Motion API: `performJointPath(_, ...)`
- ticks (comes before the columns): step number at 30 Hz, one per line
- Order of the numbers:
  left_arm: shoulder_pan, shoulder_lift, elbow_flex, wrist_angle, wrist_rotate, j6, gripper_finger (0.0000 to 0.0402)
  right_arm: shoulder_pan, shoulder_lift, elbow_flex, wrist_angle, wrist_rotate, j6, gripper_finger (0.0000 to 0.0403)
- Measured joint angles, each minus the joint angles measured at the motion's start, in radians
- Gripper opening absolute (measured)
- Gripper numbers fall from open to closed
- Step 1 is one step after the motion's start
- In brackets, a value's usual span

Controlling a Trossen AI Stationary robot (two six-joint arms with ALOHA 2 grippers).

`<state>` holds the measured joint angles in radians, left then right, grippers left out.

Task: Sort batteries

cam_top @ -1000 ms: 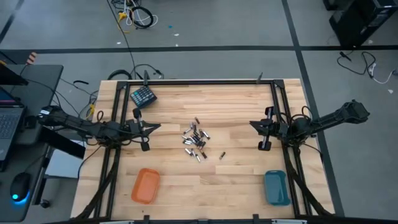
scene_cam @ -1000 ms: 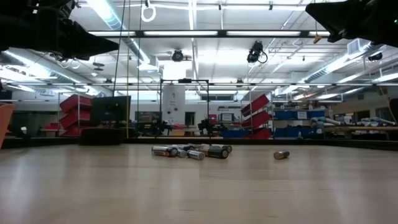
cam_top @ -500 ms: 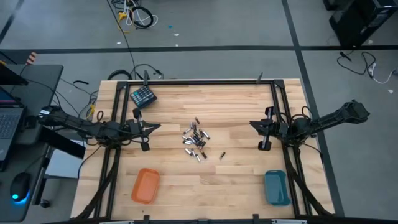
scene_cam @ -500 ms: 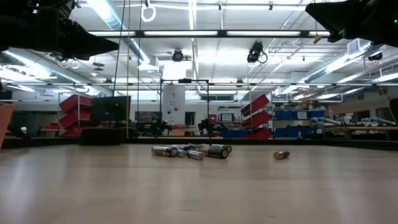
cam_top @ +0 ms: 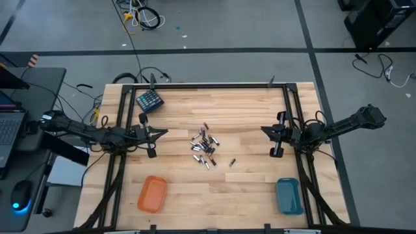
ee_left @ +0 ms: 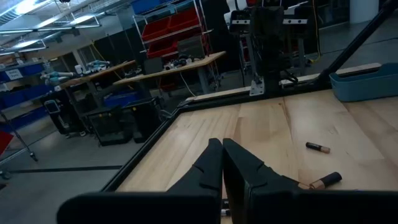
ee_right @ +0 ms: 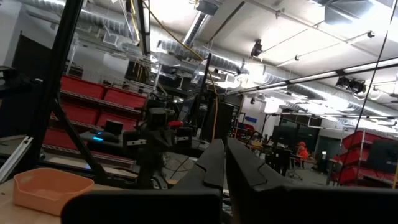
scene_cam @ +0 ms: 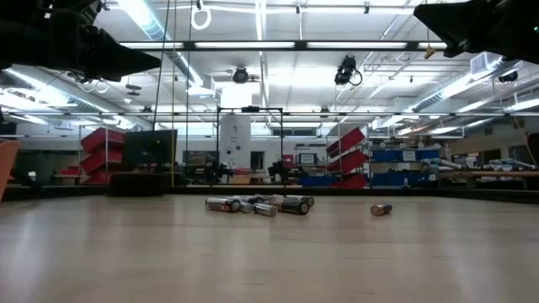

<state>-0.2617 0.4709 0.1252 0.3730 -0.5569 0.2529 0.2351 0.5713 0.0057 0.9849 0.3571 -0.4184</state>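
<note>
Both grippers, L (cam_top: 151, 133) & R (cam_top: 274, 133), are hanging closed & empty either side of batteries (cam_top: 205, 147) piled mid-table, so I'm risking scattering tightly packed cells w/ any careless dip.

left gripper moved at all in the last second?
No. In the high view the left gripper sits at the same spot relative to the keypad block, left of the batteries, shut.

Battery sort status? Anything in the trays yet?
Nothing sorted yet: the orange tray and blue tray look empty. Nothing in hand: left gripper and right gripper are shut, empty, either side of the pile. All batteries lie mid-table, one stray alongside.
</note>
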Motion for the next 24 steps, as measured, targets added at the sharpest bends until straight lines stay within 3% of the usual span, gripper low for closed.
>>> performJointPath(24, 0.000, 0.000, 0.000, 0.028, 0.000, -0.001, 0.0010, 0.000, 0.000, 0.000, 0.000, 0.000, 0.000, 0.0007)
